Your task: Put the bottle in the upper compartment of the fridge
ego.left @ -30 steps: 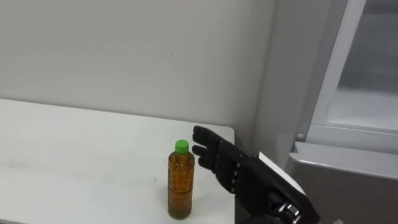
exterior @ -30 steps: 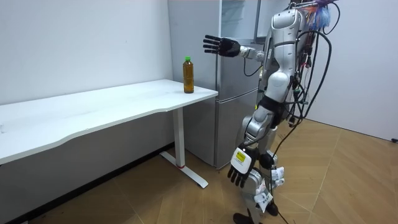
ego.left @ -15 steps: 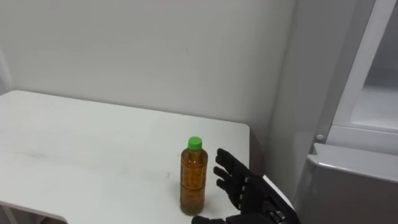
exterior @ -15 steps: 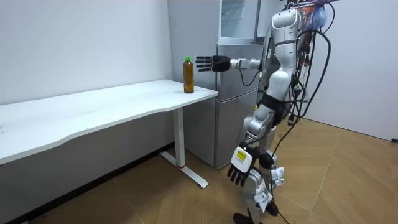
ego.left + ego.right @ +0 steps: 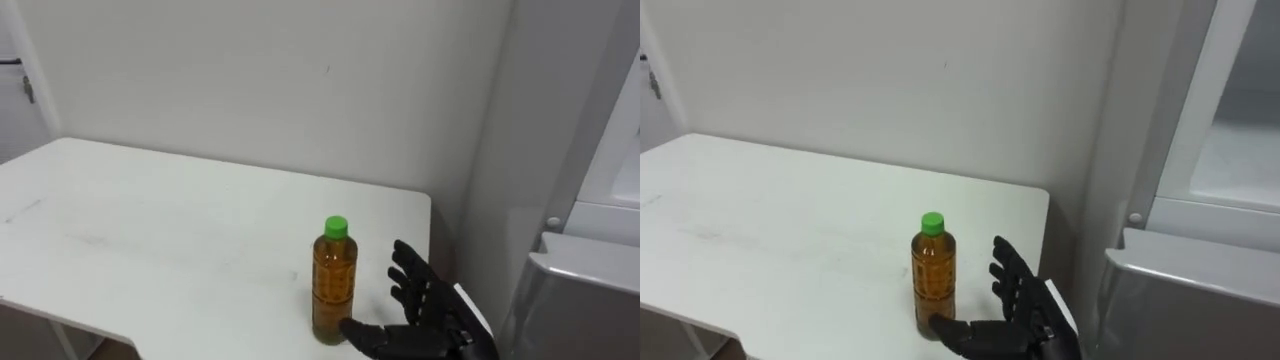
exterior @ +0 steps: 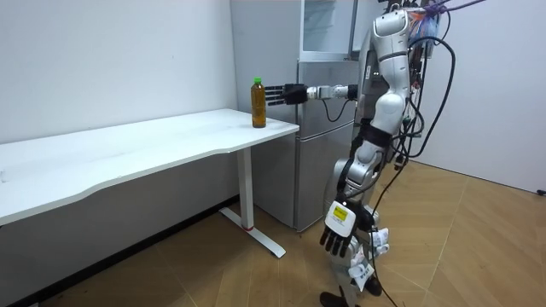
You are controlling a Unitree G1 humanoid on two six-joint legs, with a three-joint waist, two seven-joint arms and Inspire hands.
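Observation:
An amber bottle point(image 5: 333, 290) with a green cap stands upright near the right end of the white table point(image 5: 150, 230). My right hand point(image 5: 432, 312) is open just to its right, with spread fingers a small gap from it. The thumb reaches forward beside the bottle's base. The right eye view has the bottle point(image 5: 933, 278) and the right hand point(image 5: 1018, 300) the same way. In the room view, the bottle point(image 6: 258, 102) is at the table's corner with my right hand point(image 6: 286, 94) stretched out level with it. My left hand point(image 6: 339, 239) hangs open by my leg.
The grey fridge point(image 6: 324, 128) stands right of the table, close to its end. Its upper compartment point(image 5: 1240, 150) is open with a pale interior, above the shut lower door point(image 5: 1190, 300). A white wall runs behind the table. I stand on a wooden floor point(image 6: 444, 256) facing the table's corner.
My right hand has come down from above the bottle and now sits beside it. The eye view has swung left, so the bottle and fridge sit further right.

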